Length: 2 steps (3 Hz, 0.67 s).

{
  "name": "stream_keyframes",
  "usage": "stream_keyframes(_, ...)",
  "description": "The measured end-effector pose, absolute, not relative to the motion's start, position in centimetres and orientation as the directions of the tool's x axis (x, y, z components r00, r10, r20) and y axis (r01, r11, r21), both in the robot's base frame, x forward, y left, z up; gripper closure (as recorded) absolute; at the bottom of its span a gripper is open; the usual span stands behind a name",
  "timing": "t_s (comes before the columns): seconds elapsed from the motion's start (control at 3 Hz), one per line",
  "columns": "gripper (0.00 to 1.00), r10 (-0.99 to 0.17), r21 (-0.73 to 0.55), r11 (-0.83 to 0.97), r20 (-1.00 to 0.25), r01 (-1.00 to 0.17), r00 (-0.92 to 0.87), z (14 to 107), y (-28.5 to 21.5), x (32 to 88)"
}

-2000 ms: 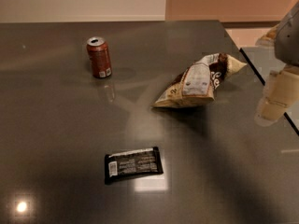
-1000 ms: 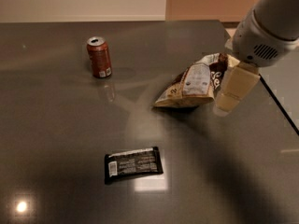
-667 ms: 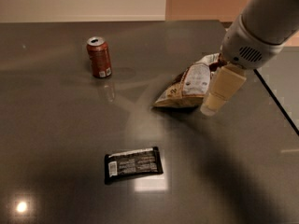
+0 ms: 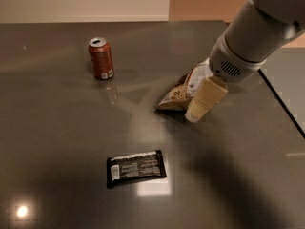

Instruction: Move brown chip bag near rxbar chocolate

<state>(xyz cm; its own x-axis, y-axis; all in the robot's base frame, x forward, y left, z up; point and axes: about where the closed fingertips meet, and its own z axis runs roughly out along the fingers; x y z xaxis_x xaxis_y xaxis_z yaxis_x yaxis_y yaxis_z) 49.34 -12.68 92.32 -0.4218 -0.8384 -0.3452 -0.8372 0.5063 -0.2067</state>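
Since two seconds ago the arm [image 4: 259, 30] has swung in from the right edge, and the tool [image 4: 196, 109] now hangs tilted over the right half of the chip bag [image 4: 177, 93], hiding that part. Whether the tool is released or clenched: cannot tell. The chip bag lies on the table [image 4: 57, 128] right of centre, same spot as before. The chocolate bar [image 4: 136, 167] lies flat well apart, nearer the front and to the left, unmoved. The soda can [image 4: 101, 58] stands upright at back left.
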Motion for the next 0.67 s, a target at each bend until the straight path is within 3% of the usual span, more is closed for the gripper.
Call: stream_keyframes(0.67, 0.00, -0.824, -0.235, 0.544, -0.333, -0.806, -0.459, 89.8, -12.8, 50.6)
